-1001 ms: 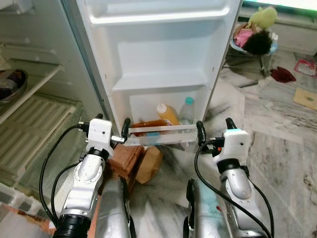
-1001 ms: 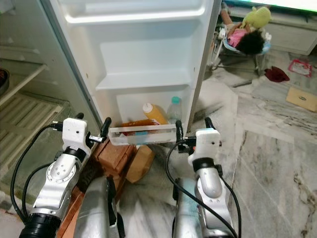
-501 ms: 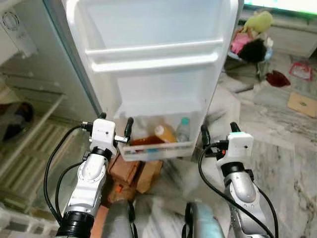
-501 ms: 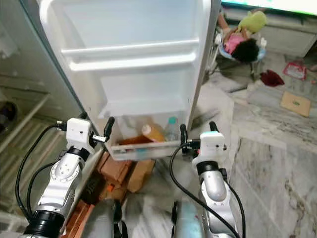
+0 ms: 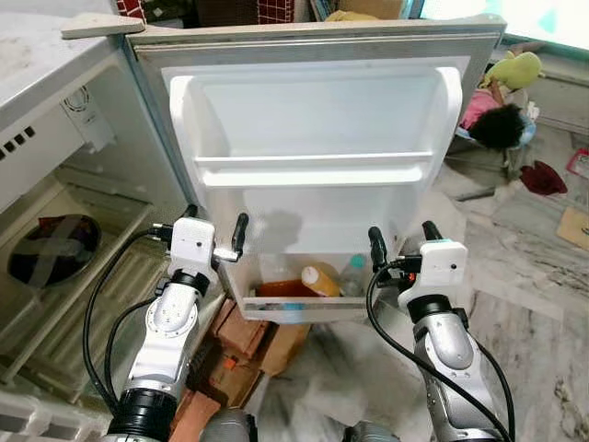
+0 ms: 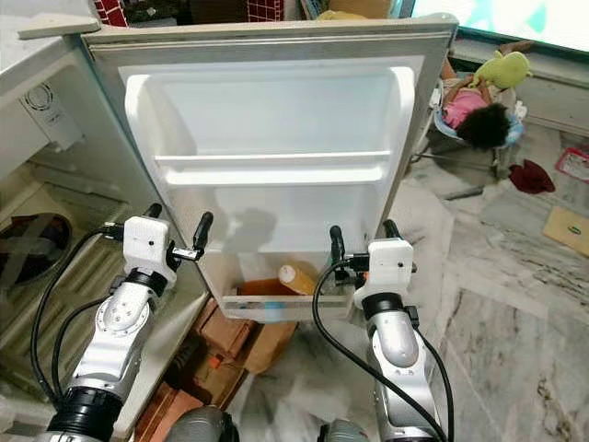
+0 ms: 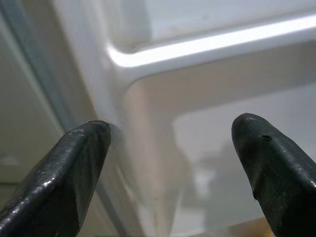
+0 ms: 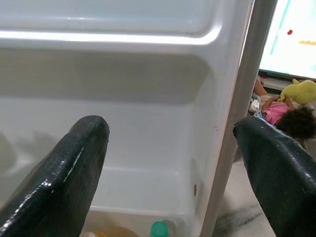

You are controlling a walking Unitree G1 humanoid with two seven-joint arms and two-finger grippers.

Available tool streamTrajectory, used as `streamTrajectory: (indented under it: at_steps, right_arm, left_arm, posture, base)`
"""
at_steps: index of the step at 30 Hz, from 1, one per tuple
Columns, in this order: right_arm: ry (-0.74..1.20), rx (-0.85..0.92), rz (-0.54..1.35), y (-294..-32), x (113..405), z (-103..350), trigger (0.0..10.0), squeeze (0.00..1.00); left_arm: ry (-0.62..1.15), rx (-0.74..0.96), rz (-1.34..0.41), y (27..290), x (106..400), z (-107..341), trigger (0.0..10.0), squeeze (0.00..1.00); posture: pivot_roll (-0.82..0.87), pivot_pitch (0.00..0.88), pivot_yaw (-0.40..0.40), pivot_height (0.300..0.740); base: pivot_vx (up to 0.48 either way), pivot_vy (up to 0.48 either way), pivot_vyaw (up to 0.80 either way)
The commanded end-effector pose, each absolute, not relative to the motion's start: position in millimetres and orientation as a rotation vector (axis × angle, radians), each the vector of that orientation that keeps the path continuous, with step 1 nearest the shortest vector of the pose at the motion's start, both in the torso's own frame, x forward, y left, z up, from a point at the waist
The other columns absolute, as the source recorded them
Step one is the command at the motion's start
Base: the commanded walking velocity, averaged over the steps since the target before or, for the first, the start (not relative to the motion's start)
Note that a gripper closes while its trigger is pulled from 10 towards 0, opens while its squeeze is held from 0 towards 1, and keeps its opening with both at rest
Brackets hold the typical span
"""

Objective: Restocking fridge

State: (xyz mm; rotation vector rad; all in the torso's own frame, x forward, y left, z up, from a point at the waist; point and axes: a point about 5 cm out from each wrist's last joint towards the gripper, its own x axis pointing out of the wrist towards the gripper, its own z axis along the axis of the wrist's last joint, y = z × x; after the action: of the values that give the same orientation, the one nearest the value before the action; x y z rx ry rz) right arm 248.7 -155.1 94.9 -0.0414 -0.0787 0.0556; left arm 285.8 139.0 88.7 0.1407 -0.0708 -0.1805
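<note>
Fridge door (image 5: 313, 120) stands swung wide open before the robot, its lowest bin (image 5: 294, 299) holding an orange bottle (image 5: 319, 280) and a clear bottle (image 5: 353, 273). Both the left hand (image 5: 213, 232) and right hand (image 5: 402, 247) hover spread open and empty, just short of the door's inner face. Pushing forward could knock a finger against the middle shelf rail (image 5: 313, 170). Bricks (image 5: 241, 331) crowd the floor below; open room lies to the right.

Clutter on grey marble floor (image 5: 525, 304).
Reddish-brown bricks (image 5: 241, 330) below, yellow-green plush toy (image 5: 517, 68) and dark-haired doll in pink (image 5: 495, 120) far right, maroon cloth (image 5: 543, 177) nearby.
</note>
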Motion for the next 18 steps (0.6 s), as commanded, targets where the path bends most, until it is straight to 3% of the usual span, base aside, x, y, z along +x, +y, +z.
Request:
streamTrajectory:
  at_steps: [1, 7, 18]
  right_arm:
    - [-0.080, -0.034, 0.066, -153.1, 249.5, 97.4, 10.0, 0.00]
    - [-0.077, -0.012, 0.122, -145.3, 248.1, 96.3, 10.0, 0.00]
    - [-0.082, -0.014, 0.120, -146.5, 253.6, 97.8, 10.0, 0.00]
  left_arm:
    - [-0.076, 0.169, -0.191, 136.2, 286.5, 88.6, 10.0, 0.00]
    - [-0.098, 0.177, -0.207, 132.0, 286.0, 89.8, 10.0, 0.00]
    - [-0.104, 0.188, -0.213, 131.8, 287.3, 90.1, 10.0, 0.00]
  posture:
    - [-0.05, 0.000, 0.010, 0.740]
    - [-0.05, 0.000, 0.011, 0.740]
    - [-0.04, 0.000, 0.009, 0.740]
  base:
    - [0.000, 0.000, 0.00]
    - [0.000, 0.000, 0.00]
    - [0.000, -0.462, 0.00]
